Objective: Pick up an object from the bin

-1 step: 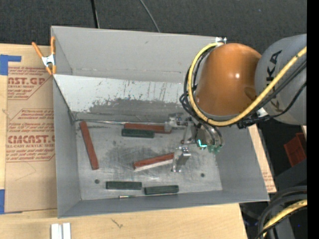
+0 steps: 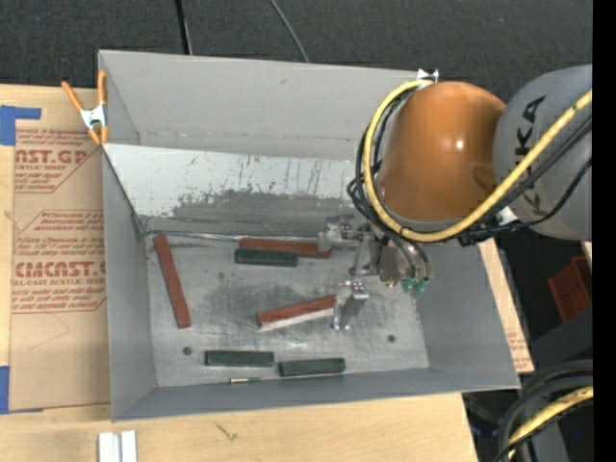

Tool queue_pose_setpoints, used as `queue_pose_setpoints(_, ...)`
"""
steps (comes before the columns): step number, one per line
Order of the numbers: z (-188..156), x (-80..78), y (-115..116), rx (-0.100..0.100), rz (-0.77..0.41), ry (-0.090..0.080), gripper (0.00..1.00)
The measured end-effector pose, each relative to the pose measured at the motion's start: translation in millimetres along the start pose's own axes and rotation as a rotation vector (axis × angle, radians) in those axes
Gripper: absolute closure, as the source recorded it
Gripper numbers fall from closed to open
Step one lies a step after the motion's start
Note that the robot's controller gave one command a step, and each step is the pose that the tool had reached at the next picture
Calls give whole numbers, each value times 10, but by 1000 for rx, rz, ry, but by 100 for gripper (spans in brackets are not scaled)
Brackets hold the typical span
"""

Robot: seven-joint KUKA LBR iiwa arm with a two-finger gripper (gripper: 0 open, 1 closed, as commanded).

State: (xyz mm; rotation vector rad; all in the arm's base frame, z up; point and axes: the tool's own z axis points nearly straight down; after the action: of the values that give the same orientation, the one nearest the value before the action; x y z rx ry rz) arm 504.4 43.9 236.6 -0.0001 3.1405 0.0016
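We saw the gripper [image 2: 348, 306] at the right end of a reddish-brown bar [image 2: 294, 314] lying mid-floor in the bin [image 2: 241, 104]; we could not tell how far open it was.

Grey metal bin [image 2: 125, 287], six flat bars loose on its floor

Floor is scuffed and scratched, worst toward the back wall. Left: long red-brown bar [image 2: 171, 279] lying roughly front-to-back, slightly slanted, near the left wall. Back centre: dark green bar [image 2: 267, 255] with a second red-brown bar [image 2: 294, 247] just behind it (touching or overlapping, can't tell which). Middle: tilted red-brown bar [image 2: 296, 313], right end further back. Front: front-left green bar [image 2: 239, 358] and front-right green bar [image 2: 311, 366], roughly end to end along the front wall, small gap between them, well apart from the others
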Motion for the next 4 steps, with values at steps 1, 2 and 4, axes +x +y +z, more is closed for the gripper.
queue_pose_setpoints(1, 902, -250, -30, -1, 13, -5, 0)
queue_pose_setpoints(2, 1672, -437, -101, 0, -162, 0, 0)
queue_pose_setpoints(4, 1643, -436, -185, 2, -108, -1, 0)
